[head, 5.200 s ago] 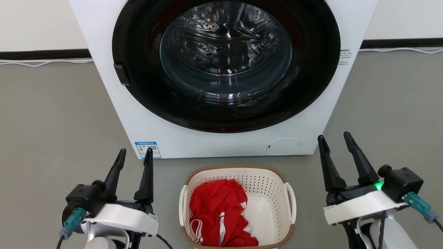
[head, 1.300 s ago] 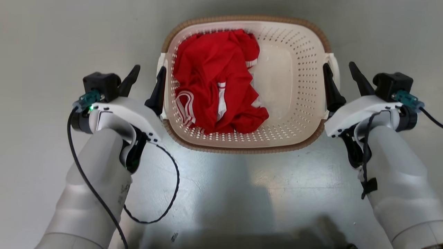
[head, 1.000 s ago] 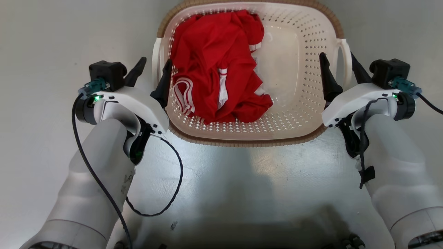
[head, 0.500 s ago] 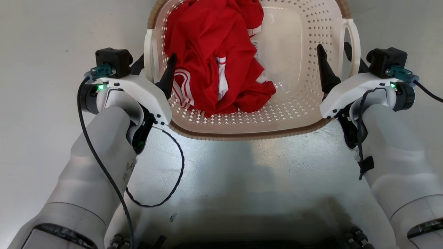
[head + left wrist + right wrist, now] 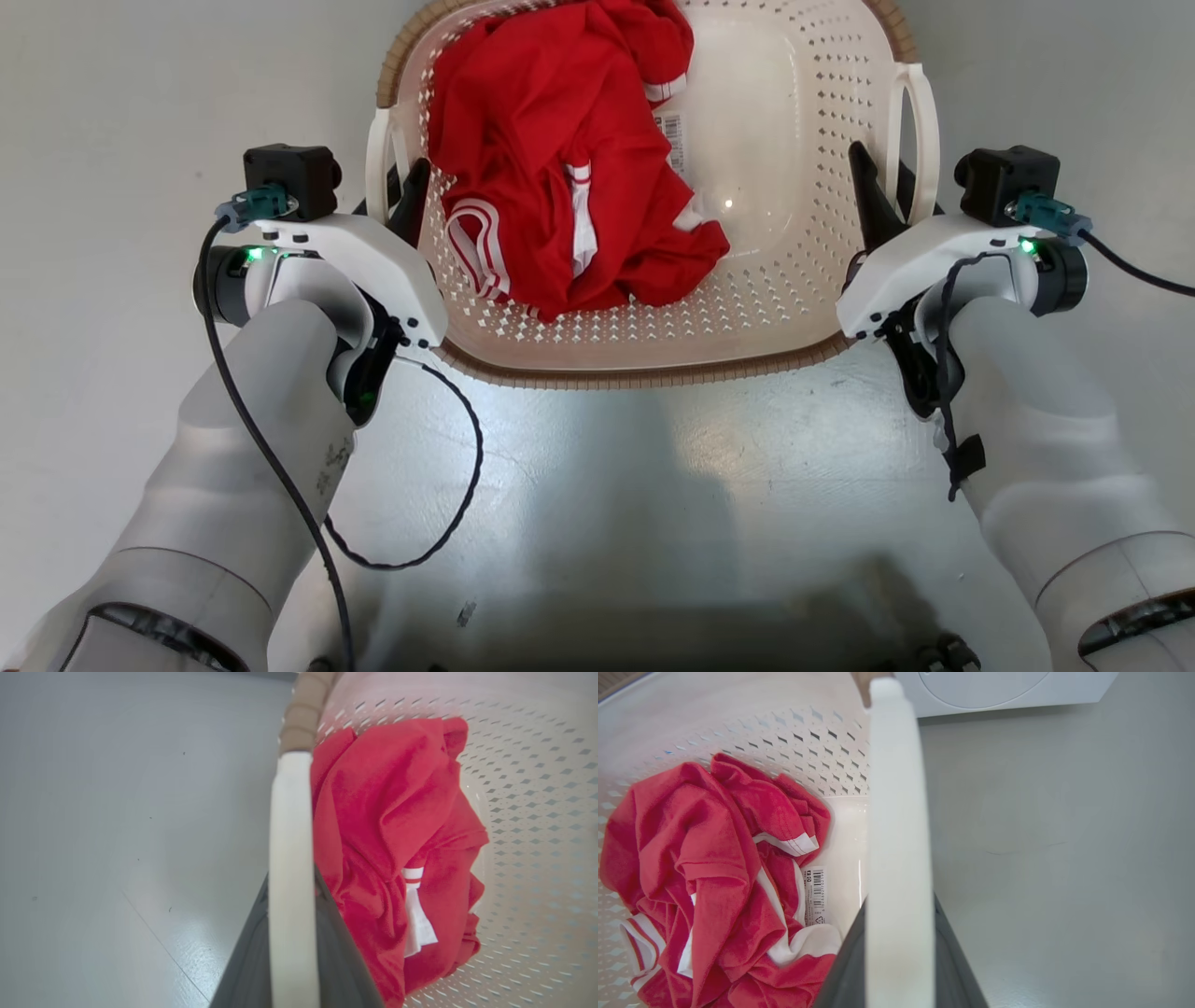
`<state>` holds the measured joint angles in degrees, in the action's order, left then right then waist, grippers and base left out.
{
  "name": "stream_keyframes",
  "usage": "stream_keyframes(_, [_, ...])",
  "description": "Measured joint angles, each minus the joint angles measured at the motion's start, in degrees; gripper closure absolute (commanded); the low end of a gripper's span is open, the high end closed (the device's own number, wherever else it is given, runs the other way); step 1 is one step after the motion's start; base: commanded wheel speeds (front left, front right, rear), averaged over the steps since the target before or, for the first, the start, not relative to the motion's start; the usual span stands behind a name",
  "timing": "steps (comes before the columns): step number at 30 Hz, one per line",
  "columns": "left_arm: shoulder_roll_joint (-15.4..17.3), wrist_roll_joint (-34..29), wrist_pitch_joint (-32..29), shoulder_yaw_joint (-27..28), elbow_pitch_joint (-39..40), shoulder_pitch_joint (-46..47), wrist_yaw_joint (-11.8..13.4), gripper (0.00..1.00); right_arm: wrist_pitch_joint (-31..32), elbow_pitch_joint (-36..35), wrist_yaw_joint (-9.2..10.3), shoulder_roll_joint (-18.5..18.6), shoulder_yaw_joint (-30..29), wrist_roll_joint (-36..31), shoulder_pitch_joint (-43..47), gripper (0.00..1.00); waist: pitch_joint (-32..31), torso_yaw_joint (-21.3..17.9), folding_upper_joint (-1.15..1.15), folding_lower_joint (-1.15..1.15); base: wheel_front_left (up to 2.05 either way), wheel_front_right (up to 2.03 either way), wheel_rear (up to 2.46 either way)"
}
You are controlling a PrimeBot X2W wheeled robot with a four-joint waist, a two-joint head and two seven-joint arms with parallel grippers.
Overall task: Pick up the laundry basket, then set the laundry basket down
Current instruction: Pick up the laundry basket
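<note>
Cream-white perforated plastic forms the basket [image 5: 775, 280], which sits between the two grippers with its brown rim [image 5: 635, 378] towards the forearms. The left gripper [image 5: 392, 191] is closed down on the left handle [image 5: 376, 168]. One dark finger [image 5: 413, 201] is inside the loop and the other is outside it, largely hidden. In the left wrist view both fingers [image 5: 341, 961] press against the sides of the white bar with no gap visible. The right gripper [image 5: 879, 163] is closed likewise on the right handle [image 5: 920, 131], inner finger [image 5: 866, 201] against the basket wall and outer finger beyond the loop. The right wrist view shows that bar clamped between its fingers [image 5: 957, 961]. A red garment [image 5: 560, 159] with white trim lies bunched in the basket just inboard of the left gripper. The half nearer the right gripper is bare apart from a barcode label [image 5: 815, 889]. A washing machine [image 5: 994, 690] stands ahead of the right fingers, past the handle's far end. The grey floor [image 5: 653, 513] lies below both arms. Whether the basket rests on it cannot be told.
</note>
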<state>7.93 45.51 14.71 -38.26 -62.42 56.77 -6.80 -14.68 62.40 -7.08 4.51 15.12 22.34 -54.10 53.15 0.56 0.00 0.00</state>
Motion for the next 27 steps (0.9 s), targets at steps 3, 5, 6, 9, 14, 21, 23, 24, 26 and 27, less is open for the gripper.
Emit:
stream_keyframes(3, [0.05, 1.04, 0.0, -1.19, -0.56, -0.05, -0.02, 1.0, 0.01, 0.7, 0.0, -0.01, 0.69, 0.55, 0.21, 1.0, -1.48, -0.15, 0.0, 0.0, 0.0, 0.0, 0.0])
stream_keyframes(5, [0.15, 1.68, -0.01, -2.05, -0.92, -0.28, -0.02, 1.0, 0.01, 1.15, 0.0, -0.04, 1.44, 1.02, 0.58, 1.0, -2.53, -0.27, 0.0, 0.0, 0.0, 0.0, 0.0])
stream_keyframes(6, [0.19, 2.05, -0.02, -2.47, -1.03, -0.54, -0.02, 1.0, 0.01, 1.37, 0.0, -0.09, 1.75, 1.25, 0.85, 1.0, -3.06, -0.33, 0.0, 0.0, 0.0, 0.0, 0.0])
stream_keyframes(9, [0.1, 3.59, -0.08, -3.92, -1.82, -1.66, -0.02, 1.0, 0.02, 2.67, 0.0, -0.29, 3.04, 2.44, 1.57, 1.0, -4.75, -0.56, 0.0, 0.0, 0.0, 0.0, 0.0])
stream_keyframes(14, [0.18, 5.91, -2.15, -6.71, -2.6, -3.8, -0.02, 1.0, 0.53, 5.35, 0.0, -0.6, 6.72, 5.45, 2.83, 1.0, -8.0, -0.96, 0.0, 0.0, 0.0, 0.0, 0.0])
stream_keyframes(21, [1.02, 9.83, -5.9, -9.96, -2.8, -7.82, -0.02, 1.0, 5.8, 5.36, 0.02, -0.58, 13.22, 12.03, 5.49, 1.0, -13.88, -1.61, 0.0, 0.0, 0.0, 0.0, 0.0])
stream_keyframes(23, [1.05, 11.07, -6.98, -10.73, -2.89, -8.99, -0.01, 1.0, 6.83, 5.38, 0.03, -0.58, 14.82, 13.57, 6.5, 1.0, -15.94, -1.76, 0.0, 0.0, 0.0, 0.0, 0.0])
stream_keyframes(24, [1.07, 11.59, -7.45, -11.14, -2.92, -9.51, -0.02, 1.0, 7.35, 5.41, 0.03, -0.57, 15.46, 14.39, 6.95, 1.0, -17.03, -1.84, 0.0, 0.0, 0.0, 0.0, 0.0])
stream_keyframes(26, [1.09, 12.03, -7.81, -11.55, -2.92, -9.87, -0.01, 1.0, 7.82, 5.47, 0.03, -0.57, 16.16, 15.06, 7.25, 1.0, -18.05, -1.9, 0.0, 0.0, 0.0, 0.0, 0.0])
stream_keyframes(27, [1.08, 12.4, -8.25, -11.93, -2.89, -10.26, -0.01, 1.0, 8.22, 5.47, 0.04, -0.57, 16.69, 15.73, 7.49, 1.0, -19.07, -1.96, 0.0, 0.0, 0.0, 0.0, 0.0])
